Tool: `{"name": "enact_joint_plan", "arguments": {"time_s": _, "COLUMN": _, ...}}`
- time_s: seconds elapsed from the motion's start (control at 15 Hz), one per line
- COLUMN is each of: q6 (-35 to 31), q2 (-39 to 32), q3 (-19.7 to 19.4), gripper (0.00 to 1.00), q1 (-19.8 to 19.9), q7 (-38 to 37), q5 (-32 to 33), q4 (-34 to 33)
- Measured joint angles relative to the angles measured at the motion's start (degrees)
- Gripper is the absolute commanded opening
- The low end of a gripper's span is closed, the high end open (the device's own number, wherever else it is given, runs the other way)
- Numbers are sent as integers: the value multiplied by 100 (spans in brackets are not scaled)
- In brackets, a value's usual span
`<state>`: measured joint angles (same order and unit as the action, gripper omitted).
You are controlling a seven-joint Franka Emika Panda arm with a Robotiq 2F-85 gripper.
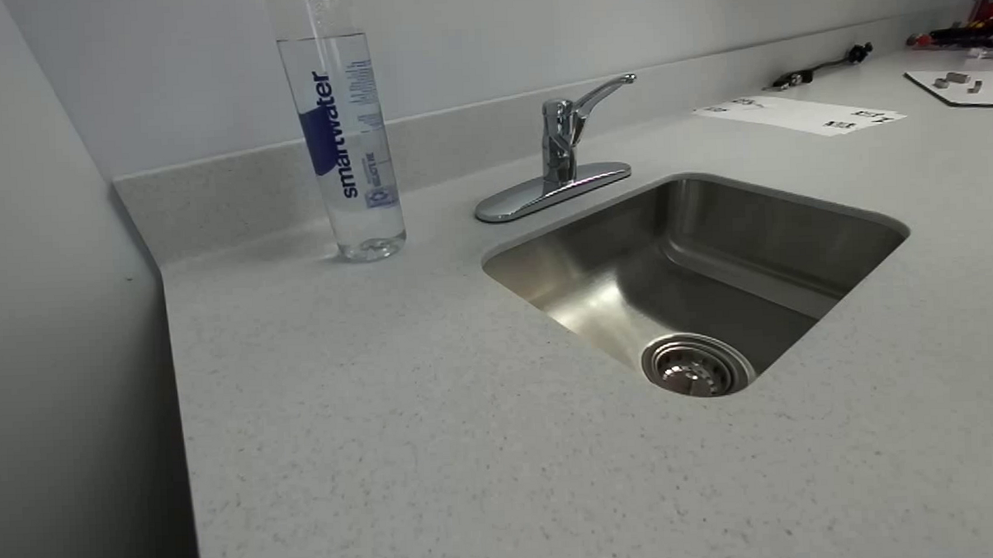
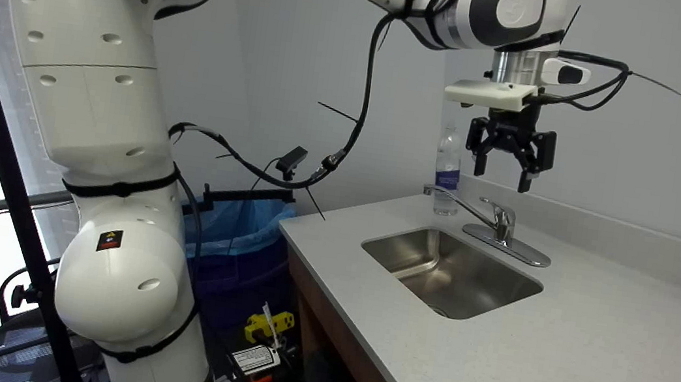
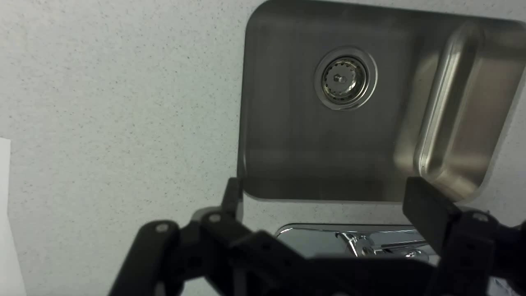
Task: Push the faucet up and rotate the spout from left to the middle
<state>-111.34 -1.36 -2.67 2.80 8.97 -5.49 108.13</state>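
The chrome faucet (image 2: pixel 505 227) stands behind the sink; it also shows in an exterior view (image 1: pixel 560 149) and, partly hidden by the gripper, in the wrist view (image 3: pixel 314 240). Its thin spout (image 2: pixel 464 203) points left, towards the bottle. In the wrist view the spout (image 3: pixel 402 246) runs right from the body. Elsewhere it is foreshortened against the body. The short lever handle (image 1: pixel 604 96) slants up from the body. My gripper (image 2: pixel 503 172) is open and empty, apart from the faucet and above it. The gripper also shows in the wrist view (image 3: pixel 324 181).
A steel sink (image 1: pixel 736 291) is set in the counter (image 1: pixel 368 399) in front of the faucet. A clear, blue-labelled bottle (image 1: pixel 347 144) stands beside the faucet, close behind the spout's tip in an exterior view (image 2: pixel 448 166). A wall (image 2: pixel 650 140) rises behind. Paper (image 1: pixel 796 116) lies further along.
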Motion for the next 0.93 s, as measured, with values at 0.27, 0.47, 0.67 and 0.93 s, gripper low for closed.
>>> {"name": "enact_joint_plan", "arguments": {"time_s": 0.27, "q6": -305, "q2": -448, "q3": 178, "gripper": 100, "q1": -89, "q7": -72, "q5": 0, "q4": -157}}
{"name": "enact_joint_plan", "arguments": {"time_s": 0.47, "q6": -605, "q2": -610, "q3": 325, "gripper": 100, "q1": -168, "q7": -99, "q5": 0, "q4": -194}}
{"name": "enact_joint_plan", "arguments": {"time_s": 0.67, "q6": -826, "q2": -737, "q3": 408, "gripper": 100, "q1": -246, "q7": -189, "q5": 0, "q4": -224}}
{"name": "enact_joint_plan", "arguments": {"time_s": 0.93, "q6": -1060, "q2": -1018, "q3": 421, "gripper": 100, "q1": -288, "q7": -310, "q5": 66, "q4": -340}}
